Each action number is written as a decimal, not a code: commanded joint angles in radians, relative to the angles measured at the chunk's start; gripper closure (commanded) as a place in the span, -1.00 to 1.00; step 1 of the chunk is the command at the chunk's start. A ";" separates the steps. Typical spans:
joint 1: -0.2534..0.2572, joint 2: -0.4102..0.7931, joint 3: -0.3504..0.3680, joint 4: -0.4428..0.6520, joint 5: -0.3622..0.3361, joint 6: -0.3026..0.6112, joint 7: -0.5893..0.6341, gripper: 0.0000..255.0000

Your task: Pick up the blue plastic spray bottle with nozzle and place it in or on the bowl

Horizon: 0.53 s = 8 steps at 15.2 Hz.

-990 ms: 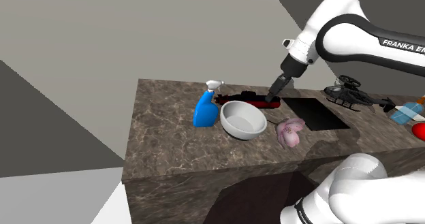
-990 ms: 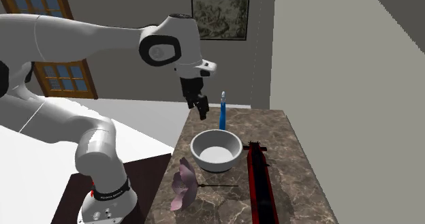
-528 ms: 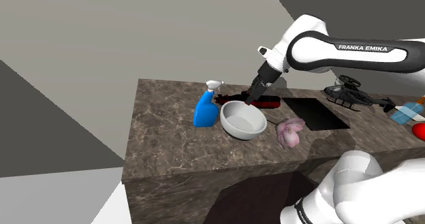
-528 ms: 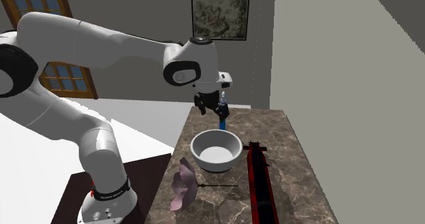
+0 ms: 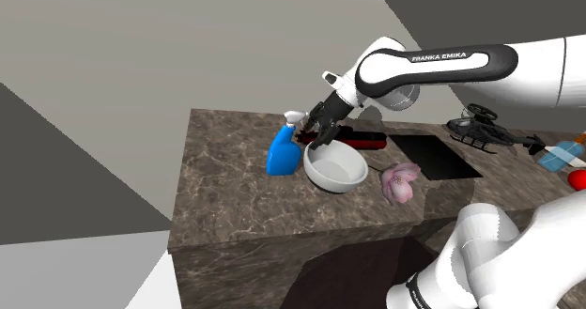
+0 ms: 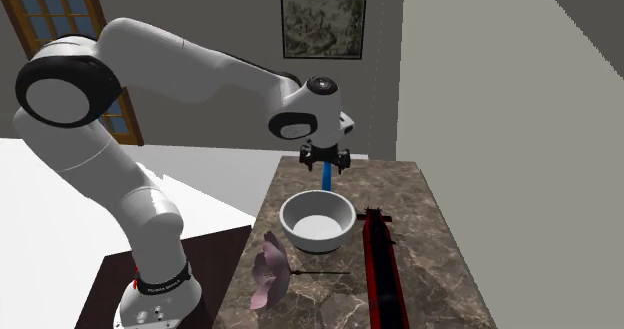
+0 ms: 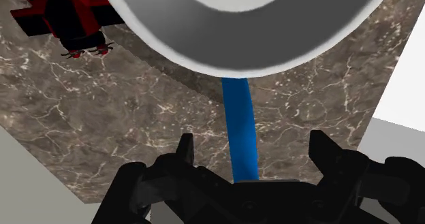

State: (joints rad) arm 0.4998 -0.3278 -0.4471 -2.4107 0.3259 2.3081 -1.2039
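Note:
The blue spray bottle (image 5: pixel 281 152) with its white nozzle (image 5: pixel 296 117) stands upright on the brown marble counter (image 5: pixel 225 190), just beside the white bowl (image 5: pixel 335 165). My black gripper (image 5: pixel 318 134) hovers open over the bowl's far rim, close to the nozzle. In the second exterior view the gripper (image 6: pixel 325 161) hangs directly above the bottle (image 6: pixel 326 181), behind the bowl (image 6: pixel 318 221). In the wrist view the bottle (image 7: pixel 238 117) runs as a blue strip between my spread fingers (image 7: pixel 185 148), untouched, with the bowl (image 7: pixel 252 25) beyond it.
A long red-and-black model (image 5: pixel 364 137) lies behind the bowl. A pink flower-like object (image 5: pixel 401 181) sits beside the bowl, next to a dark square recess (image 5: pixel 434 157). A black toy helicopter (image 5: pixel 479 129) stands farther along. The counter's edge drops off close to the bottle.
The arm has swung from above my side of the counter across the bowl toward the bottle's nozzle, lowering a little. The fingers stayed open. The objects have not moved.

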 commanded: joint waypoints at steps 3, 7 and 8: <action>0.061 0.072 -0.031 0.022 0.089 0.040 -0.138 -1.00; 0.082 0.115 -0.034 0.012 0.134 0.086 -0.168 -1.00; 0.087 0.126 -0.034 0.010 0.146 0.097 -0.176 -1.00</action>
State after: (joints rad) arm 0.5804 -0.2181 -0.4785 -2.4019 0.4557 2.3924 -1.3667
